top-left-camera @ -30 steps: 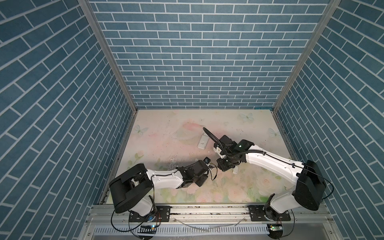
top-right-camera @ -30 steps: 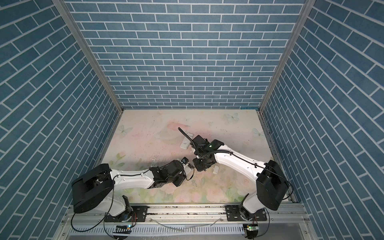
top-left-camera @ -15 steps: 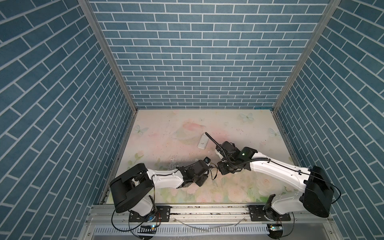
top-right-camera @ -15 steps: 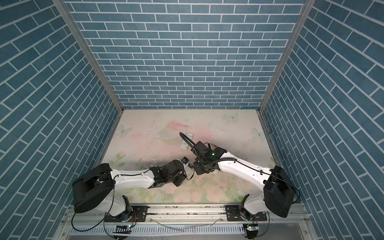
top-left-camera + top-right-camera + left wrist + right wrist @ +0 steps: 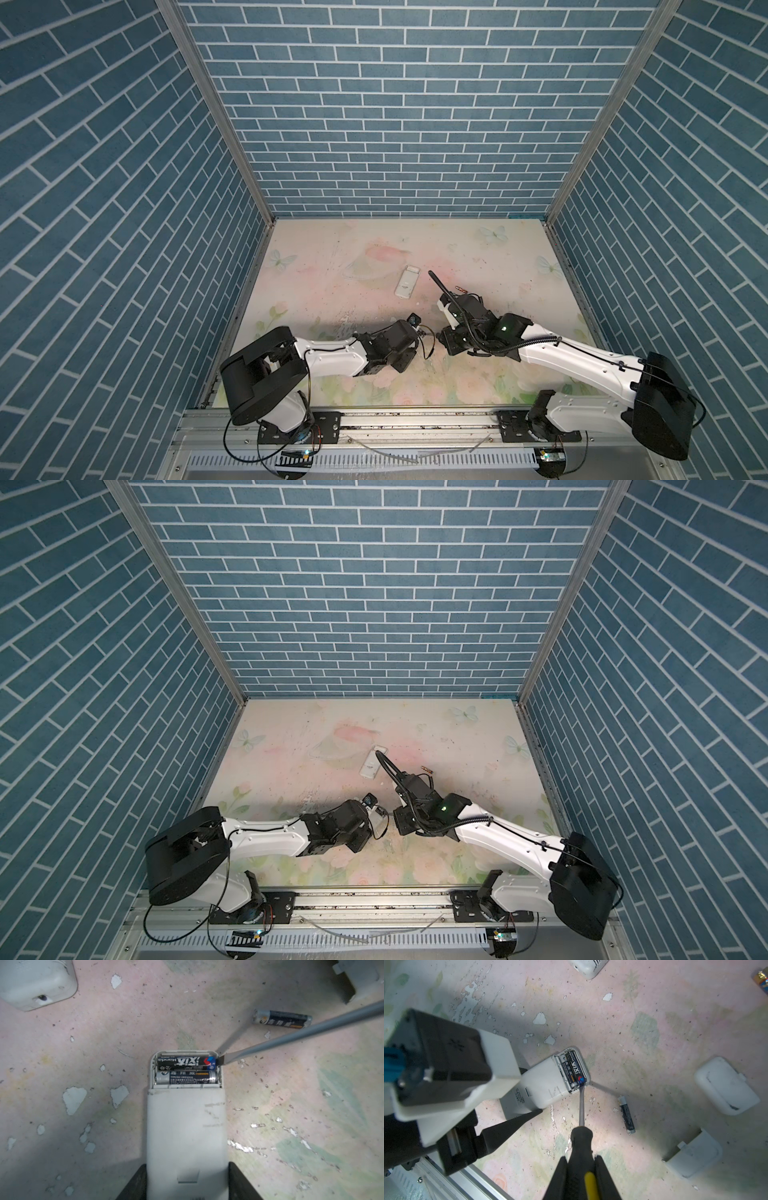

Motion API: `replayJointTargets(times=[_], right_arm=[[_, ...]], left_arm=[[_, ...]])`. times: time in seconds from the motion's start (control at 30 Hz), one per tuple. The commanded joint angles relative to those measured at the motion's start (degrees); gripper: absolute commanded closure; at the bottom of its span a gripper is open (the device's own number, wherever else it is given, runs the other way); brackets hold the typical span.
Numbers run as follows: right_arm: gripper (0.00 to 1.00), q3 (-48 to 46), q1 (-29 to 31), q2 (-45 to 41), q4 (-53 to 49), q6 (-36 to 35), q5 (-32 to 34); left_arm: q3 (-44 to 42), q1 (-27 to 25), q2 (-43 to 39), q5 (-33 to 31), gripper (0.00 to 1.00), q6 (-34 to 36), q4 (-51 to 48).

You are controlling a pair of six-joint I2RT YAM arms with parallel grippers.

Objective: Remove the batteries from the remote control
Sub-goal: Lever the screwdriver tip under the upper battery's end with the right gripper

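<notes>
Right wrist | R pincer (image 5: pixel 581 1158) clamps screwdriver (image 5: pixel 581 1105), tip at batteries (image 5: pixel 572 1070) | L pincer (image 5: pixel 187 1165) grips remote (image 5: pixel 186 1126), compartment open.

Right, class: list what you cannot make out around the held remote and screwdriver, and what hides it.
- Remote control button face: turned downward, left wrist view.
- Screwdriver tip, both wrist views: whether it sits under the black battery is unclear.
- Copper-brown battery: cut off by the right wrist view's edge; tiny in both top views.
- Left gripper: mostly cut off by the left wrist view's edge.
</notes>
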Motion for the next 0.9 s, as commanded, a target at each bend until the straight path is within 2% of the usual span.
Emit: replayJointTargets(times=[0.0,0.87], right_arm=[[1.0,-2.7,0.3,1.2,14.5,1.2,-1.2],[1.0,-4.3,0.3,-4.8,18.8,2.0,0.8]], left_arm=[[-1.6,-1.5,5.2,10.0,0.62,2.2,-0.8],[-1.7,-1.6,5.3,9.8,0.63,2.3,-1.1]])
